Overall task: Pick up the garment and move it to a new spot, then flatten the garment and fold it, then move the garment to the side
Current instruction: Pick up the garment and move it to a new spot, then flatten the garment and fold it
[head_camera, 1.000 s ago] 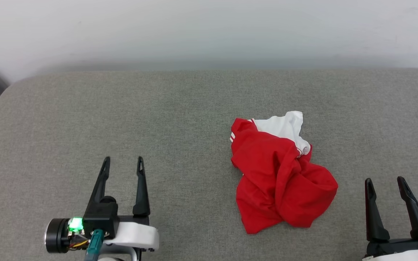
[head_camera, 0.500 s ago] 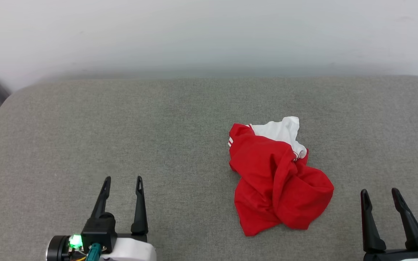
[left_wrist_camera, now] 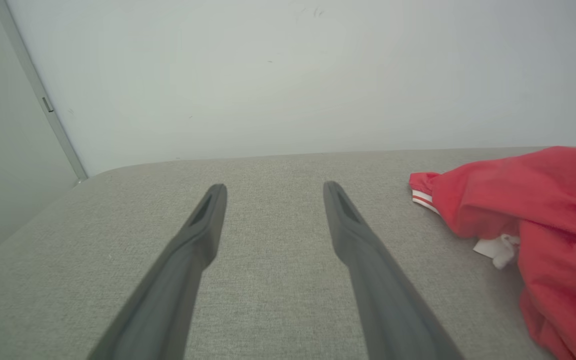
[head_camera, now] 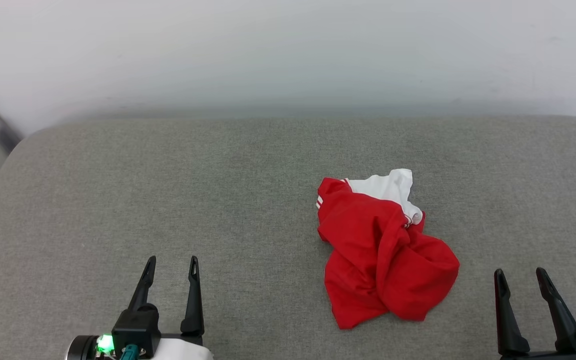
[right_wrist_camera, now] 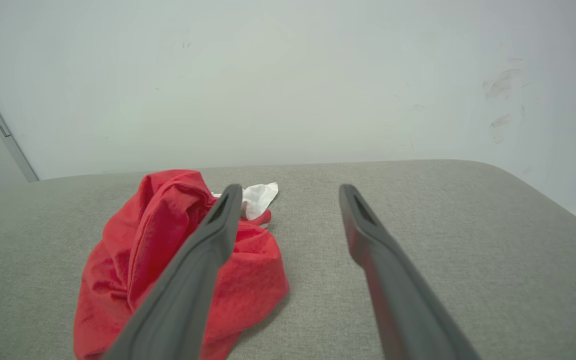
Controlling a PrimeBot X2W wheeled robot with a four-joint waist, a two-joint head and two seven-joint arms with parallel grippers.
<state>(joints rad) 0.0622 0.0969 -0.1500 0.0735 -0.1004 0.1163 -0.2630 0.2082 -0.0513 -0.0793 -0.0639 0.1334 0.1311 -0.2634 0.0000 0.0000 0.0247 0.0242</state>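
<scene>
The garment [head_camera: 383, 255] is seen lying crumpled in a heap on the grey fabric-covered surface [head_camera: 168, 175], right of its middle and well apart from the far edge, behind which a pale wall [head_camera: 288, 50] rises. Most of the heap is made up of red cloth. A white sleeve [head_camera: 390, 186] is turned toward the far edge, and a bit of red-white striped trim [head_camera: 319, 201] is shown at the heap's far left corner. The left end effector [head_camera: 171, 260] is held over the near left part of the surface, well apart from the garment, with its two dark fingers spread wide and nothing between them. The right end effector [head_camera: 519, 272] is held toward the near right, near the garment's near right side. A strip of bare surface is left between them, and this end effector is likewise spread wide and empty. Compared with a second ago, the whole head view has been shifted. The far edge of the surface and the garment are placed lower in it, which is a move of the camera, and the heap's shape and folds are unchanged. Both end effectors are placed lower still, with less of their bodies shown and their tips drawn back toward the near edge relative to the garment. Their spread is unchanged.
</scene>
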